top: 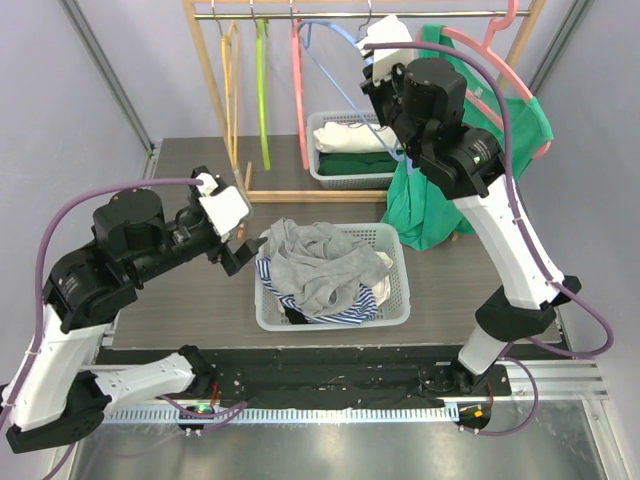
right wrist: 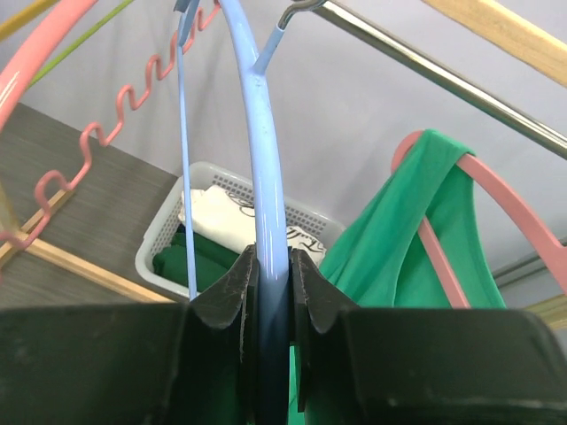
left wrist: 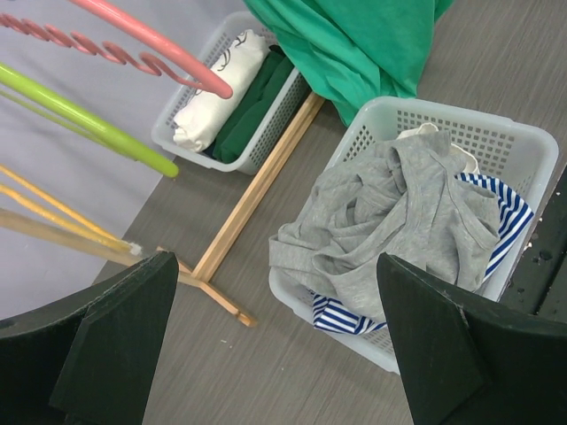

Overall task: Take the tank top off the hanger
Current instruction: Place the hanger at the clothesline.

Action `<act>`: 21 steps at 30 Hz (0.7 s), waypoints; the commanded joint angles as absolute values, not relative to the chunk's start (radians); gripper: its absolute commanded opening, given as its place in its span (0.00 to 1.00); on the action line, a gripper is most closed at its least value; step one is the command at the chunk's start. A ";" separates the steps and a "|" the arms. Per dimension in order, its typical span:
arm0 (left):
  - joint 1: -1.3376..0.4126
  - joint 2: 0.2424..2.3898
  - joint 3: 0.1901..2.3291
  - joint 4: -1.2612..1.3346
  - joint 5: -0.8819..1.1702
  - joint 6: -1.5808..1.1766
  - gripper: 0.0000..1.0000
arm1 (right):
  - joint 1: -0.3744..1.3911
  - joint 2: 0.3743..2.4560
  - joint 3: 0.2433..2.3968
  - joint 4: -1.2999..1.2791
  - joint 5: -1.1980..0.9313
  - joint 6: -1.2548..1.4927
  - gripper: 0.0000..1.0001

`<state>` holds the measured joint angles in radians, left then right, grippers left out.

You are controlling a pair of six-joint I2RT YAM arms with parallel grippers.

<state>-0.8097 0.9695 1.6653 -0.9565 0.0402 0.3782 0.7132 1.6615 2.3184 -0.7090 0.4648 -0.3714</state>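
Right gripper point(right wrist: 273, 266) clamps the blue hanger point(right wrist: 264, 159) at the far rail point(right wrist: 416, 64); left gripper point(left wrist: 276, 270) gapes empty. Probably best: seat the hook point(right wrist: 301, 7) fully before releasing.

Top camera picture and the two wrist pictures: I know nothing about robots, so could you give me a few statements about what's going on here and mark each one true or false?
1. The right tool is shut on the light blue hanger. True.
2. The green tank top lies in the front basket. False: it hangs on the pink hanger at the rail.
3. The left tool is open and holds nothing. True.
4. The front basket is empty. False: it holds a grey garment and a striped garment.
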 commanded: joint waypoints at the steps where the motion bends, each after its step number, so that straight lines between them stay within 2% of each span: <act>1: -0.810 0.954 1.670 -0.971 0.026 0.376 1.00 | 0.710 1.686 2.408 -0.620 0.545 -0.405 0.01; 21: -0.810 0.933 1.671 -0.957 0.031 0.354 1.00 | 0.684 1.799 2.468 -0.528 0.542 -0.462 0.01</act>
